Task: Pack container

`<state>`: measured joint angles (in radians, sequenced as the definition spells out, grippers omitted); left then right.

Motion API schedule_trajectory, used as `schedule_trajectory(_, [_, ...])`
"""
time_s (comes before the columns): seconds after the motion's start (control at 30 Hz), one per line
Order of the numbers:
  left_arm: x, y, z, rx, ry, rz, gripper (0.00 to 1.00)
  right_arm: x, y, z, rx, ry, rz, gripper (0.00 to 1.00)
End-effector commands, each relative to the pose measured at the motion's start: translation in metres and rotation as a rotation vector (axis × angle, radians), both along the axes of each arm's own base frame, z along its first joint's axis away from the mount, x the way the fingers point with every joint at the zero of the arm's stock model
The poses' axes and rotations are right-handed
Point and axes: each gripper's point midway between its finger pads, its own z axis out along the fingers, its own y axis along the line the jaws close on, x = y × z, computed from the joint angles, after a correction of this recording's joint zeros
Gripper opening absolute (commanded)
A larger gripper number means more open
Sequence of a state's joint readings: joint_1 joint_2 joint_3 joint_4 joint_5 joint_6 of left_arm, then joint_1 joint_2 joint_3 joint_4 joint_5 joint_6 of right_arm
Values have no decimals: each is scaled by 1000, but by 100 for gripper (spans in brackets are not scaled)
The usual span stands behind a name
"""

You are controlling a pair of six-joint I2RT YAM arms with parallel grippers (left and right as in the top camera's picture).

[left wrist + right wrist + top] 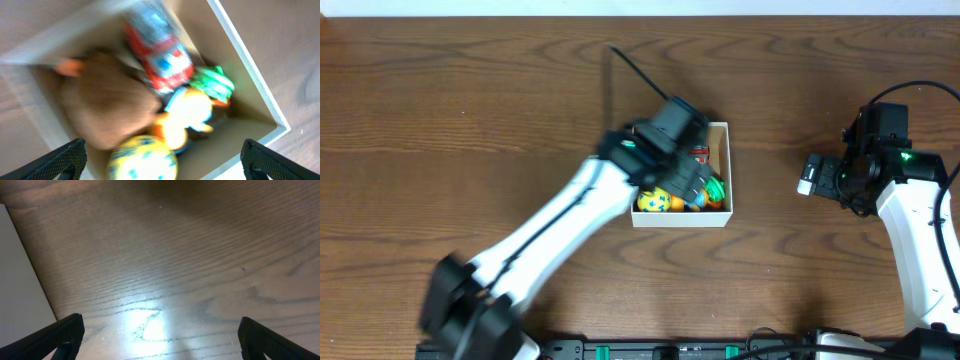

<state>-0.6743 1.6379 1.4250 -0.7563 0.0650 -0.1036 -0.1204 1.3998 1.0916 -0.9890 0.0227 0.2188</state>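
The container (724,178) is a small square white box near the table's middle, also filling the left wrist view (260,95). Inside lie a yellow ball with blue marks (142,159), a brown plush toy (107,107), a red and white toy truck (162,57), a green toy (217,84) and an orange and white toy (187,112). My left gripper (692,185) hovers open over the box, its fingertips (162,162) wide apart above the toys, holding nothing. My right gripper (812,174) is open and empty over bare wood (160,340) at the right.
A thin black cable (638,72) runs up from my left gripper toward the back. The left arm crosses the table from the front left. A pale flat surface (20,280) shows at the left edge of the right wrist view.
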Motion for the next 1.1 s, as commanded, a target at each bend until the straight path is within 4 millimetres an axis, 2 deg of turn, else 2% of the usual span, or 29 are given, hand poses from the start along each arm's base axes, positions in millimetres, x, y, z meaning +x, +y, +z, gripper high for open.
schedule_trajectory(0.0, [24, 49, 51, -23, -122, 134, 98, 5, 5, 4, -10, -16, 43, 99])
schedule_trajectory(0.1, [39, 104, 64, -24, -138, 274, 98, 19, 21, 23, -17, -71, 110, 99])
schedule_trajectory(0.27, [60, 191, 67, -9, -135, 504, 98, 54, 50, 69, -66, -234, 203, 99])
schedule_trajectory(0.33, [65, 216, 65, -3, -134, 570, 98, 69, 62, 80, -65, -312, 233, 99])
schedule_trajectory(0.43, [68, 241, 62, 3, -127, 635, 98, 88, 72, 94, -66, -412, 250, 99])
schedule_trajectory(0.57, [67, 257, 63, 7, -125, 675, 98, 102, 74, 107, -74, -489, 261, 99])
schedule_trajectory(0.7, [52, 259, 63, 21, -89, 680, 98, 95, 73, 116, -73, -504, 257, 99])
schedule_trajectory(0.83, [30, 259, 77, 7, -128, 674, 98, 69, 72, 141, -58, -553, 230, 99])
schedule_trajectory(0.93, [7, 259, 89, -14, -190, 667, 98, 45, 64, 155, -76, -606, 191, 99])
schedule_trajectory(1.07, [-30, 259, 97, -52, -299, 663, 98, 9, 56, 153, -121, -673, 164, 99])
